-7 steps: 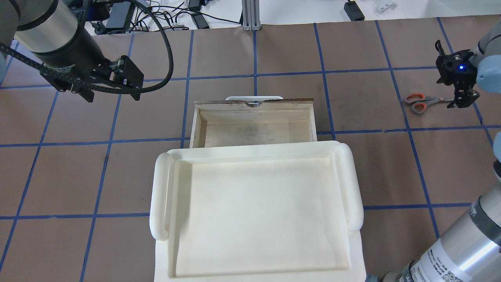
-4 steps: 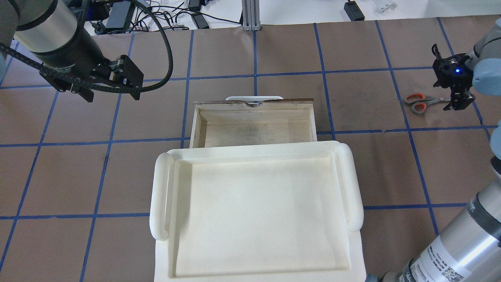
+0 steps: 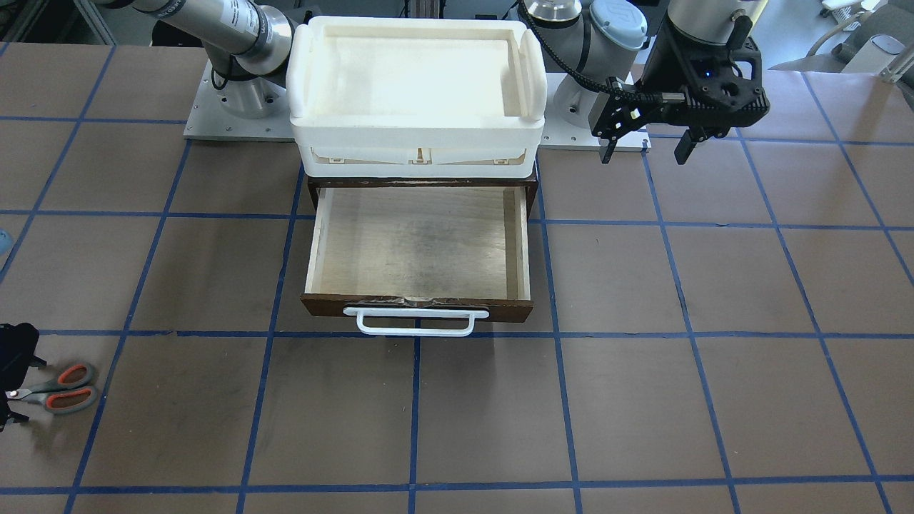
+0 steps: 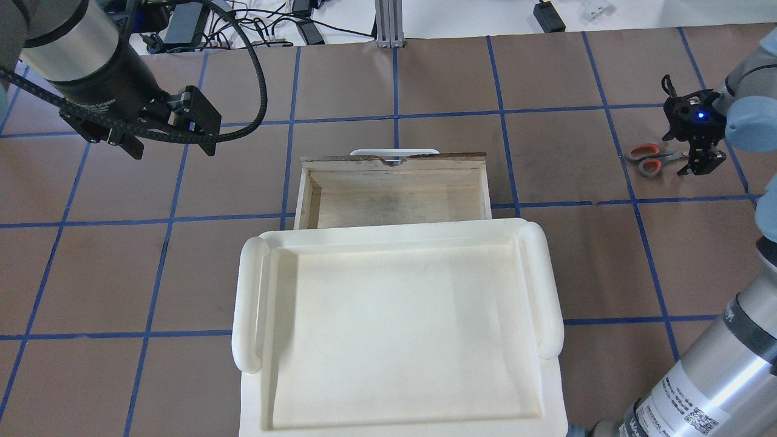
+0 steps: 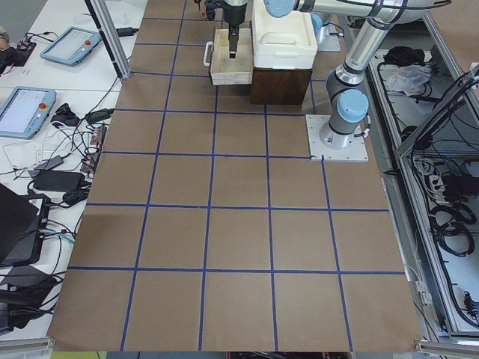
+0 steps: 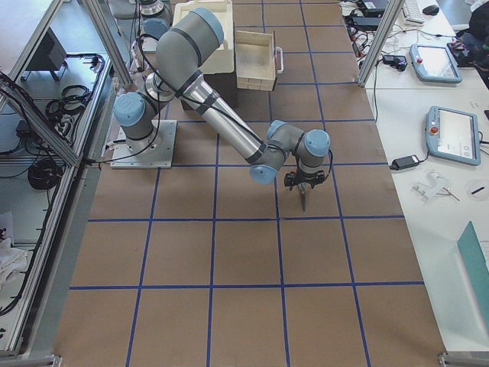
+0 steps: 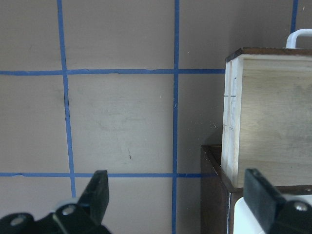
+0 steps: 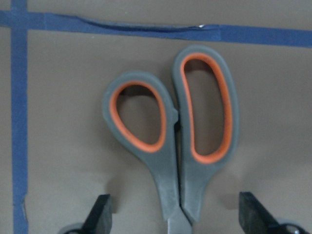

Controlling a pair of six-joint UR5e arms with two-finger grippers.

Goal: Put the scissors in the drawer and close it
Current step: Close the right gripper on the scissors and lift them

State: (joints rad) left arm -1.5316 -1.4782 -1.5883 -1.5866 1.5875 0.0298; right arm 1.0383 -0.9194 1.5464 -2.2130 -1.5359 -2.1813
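nearest the over-shoulder camera, a white plastic tray atop a dark cabinet. low at right, the silver right arm, with a label and a square code, print too small to read.

just beyond the tray, the drawer, standing well out of the cabinet, pale plywood inside, white bar handle facing away from the robot.

further out on the robot's right, well apart from the drawer, the scissors. flat on the table, blades closed, grey-and-orange loops toward the drawer's side, just short of a blue tape line. low over them, the right gripper, fingertips apart on either side of the shank, not clamped.

on the robot's left, above the table beside the cabinet, the left gripper, fingers wide apart, gripping nothing. pale lettering on the left arm, along its dark sleeve, illegible.

throughout, brown paper gridded with blue tape. past the far edge, cables and power bricks on white benches and an aluminium post. in the side views, touchscreen pendants.
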